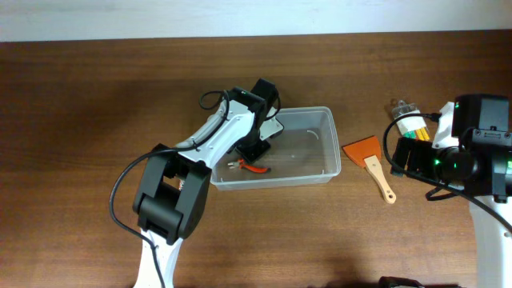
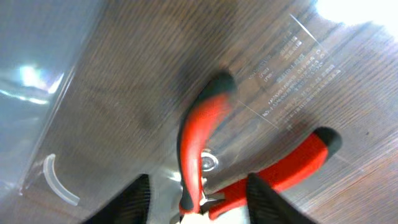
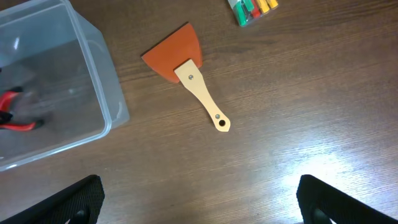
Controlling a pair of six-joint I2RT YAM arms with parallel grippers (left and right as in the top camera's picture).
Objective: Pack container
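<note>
The clear plastic container [image 1: 324, 160] stands mid-table. Red-handled pliers [image 1: 254, 169] lie on its floor at the front left. My left gripper [image 1: 258, 150] reaches down into the container just above the pliers. In the left wrist view the pliers [image 2: 200, 140] lie on the container floor [image 2: 93, 93], with their head between my spread fingers [image 2: 199, 208]. My right gripper [image 1: 406, 158] hovers open and empty over the table to the right of the container; its fingers [image 3: 199, 208] are wide apart. The container corner [image 3: 102, 74] and the pliers [image 3: 13, 115] show in the right wrist view.
An orange scraper with a wooden handle [image 1: 370, 162] lies on the table between the container and my right arm; it also shows in the right wrist view [image 3: 186, 71]. A pack of coloured markers [image 1: 410, 128] lies behind it [image 3: 252, 9].
</note>
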